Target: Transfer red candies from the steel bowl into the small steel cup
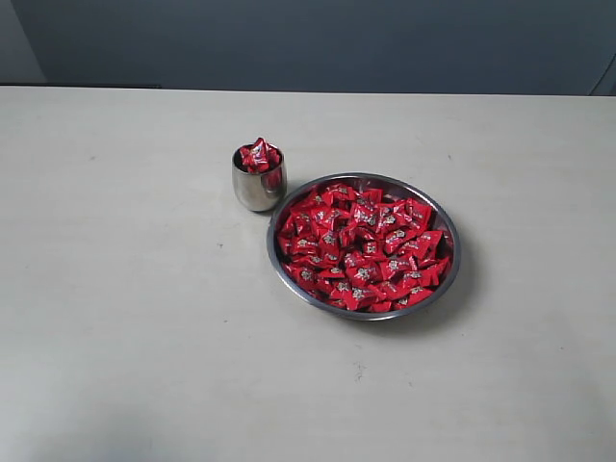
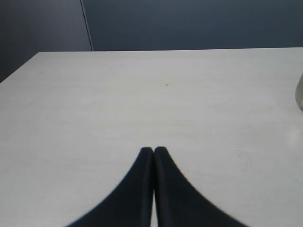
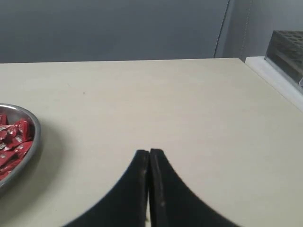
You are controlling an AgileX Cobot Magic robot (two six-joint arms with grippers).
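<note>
Closest thing in the wrist views is the grippers themselves. The left gripper [image 2: 154, 150] has its two black fingers [image 2: 142, 179] pressed together at the tips with nothing between them, sitting over bare pale beige worktop [image 2: 142, 94]. Same deal with the right gripper [image 3: 149, 152]: closed tight, holding nothing.

From the right wrist camera you can catch part of the wide shallow steel bowl [image 3: 34, 137] with some of the shiny red wrapped candies [image 3: 12, 137] in it. It's off to one side of the fingertips and well apart from them, nothing touching. There's also a dark gridded box [image 3: 286, 47] past the worktop's far corner.

In the exterior view neither arm shows at all. The steel bowl [image 1: 458, 252] sits a bit right of centre on the worktop [image 1: 125, 289], packed with a full layer of red candies [image 1: 361, 245], each with a little silver-white mark. The small rounded steel cup [image 1: 256, 191] stands upright just beside the bowl's far-left rim, very close; can't tell if they actually touch. A few red candies [image 1: 258, 156] are piled in it and poke up above the lip. Behind it all is a plain grey-blue wall [image 1: 308, 38].
</note>
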